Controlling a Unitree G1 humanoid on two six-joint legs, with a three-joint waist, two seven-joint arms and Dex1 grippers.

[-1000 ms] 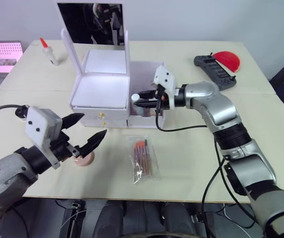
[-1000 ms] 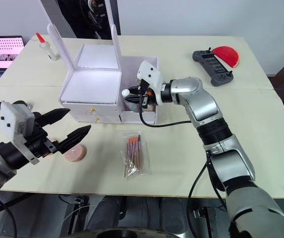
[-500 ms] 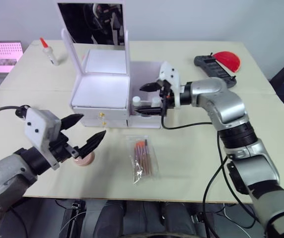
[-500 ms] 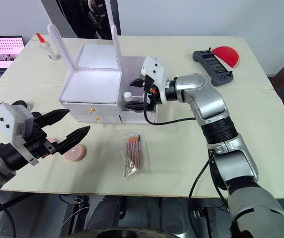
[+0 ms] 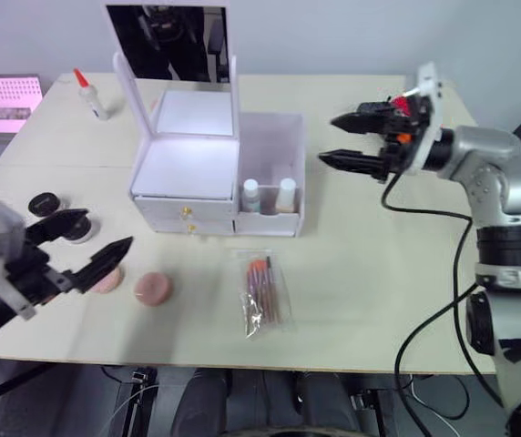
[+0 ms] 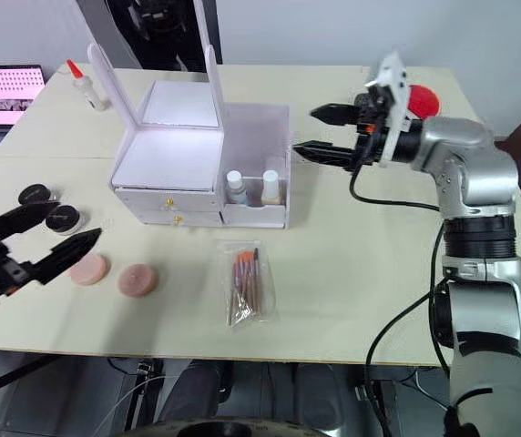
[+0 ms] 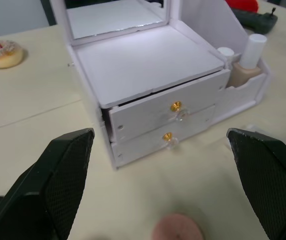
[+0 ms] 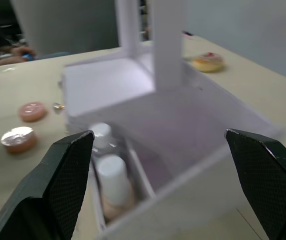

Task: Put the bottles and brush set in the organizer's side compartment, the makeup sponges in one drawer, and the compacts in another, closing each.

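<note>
**Two bottles in side compartment, brush set and sponges loose on bench, both jaws open and empty**

Bench (image 5: 379, 273) fills most of the head views, pale cream top. White organizer (image 5: 188, 168) sits upper centre-left, mirror lid (image 5: 171, 41) standing upright at its back, flat top tray bare. Two drawers (image 7: 165, 125) on its front face, gold knobs, both look shut, upper one with a thin dark gap along its top edge. Side compartment (image 5: 271, 155) on the organizer's right half: two bottles stand upright at its front, side by side, white-capped bottle (image 5: 251, 195) on the left, beige bottle (image 5: 285, 194) on the right.

Right gripper (image 5: 350, 141) upper right of the frame, up above the bench, well apart from the organizer, jaws spread wide, holding nothing. Left gripper (image 5: 86, 244) lower left of the frame, jaws apart, empty, near the sponges but not touching.

Brush set (image 5: 262, 291) in a clear bag lies flat, centre lower, in front of the organizer. Two pink makeup sponges on the bench lower left: one (image 5: 153, 288) left of the brush set, the other (image 5: 107, 279) partly behind the left jaws. Two compacts left edge: dark one (image 5: 42, 202), another dark one (image 6: 63, 218) just beside it.

Glue bottle (image 5: 88, 95) with red tip upper left. Black controller (image 6: 372, 107) and red half-disc (image 6: 420, 98) upper right, partly behind the right gripper.
</note>
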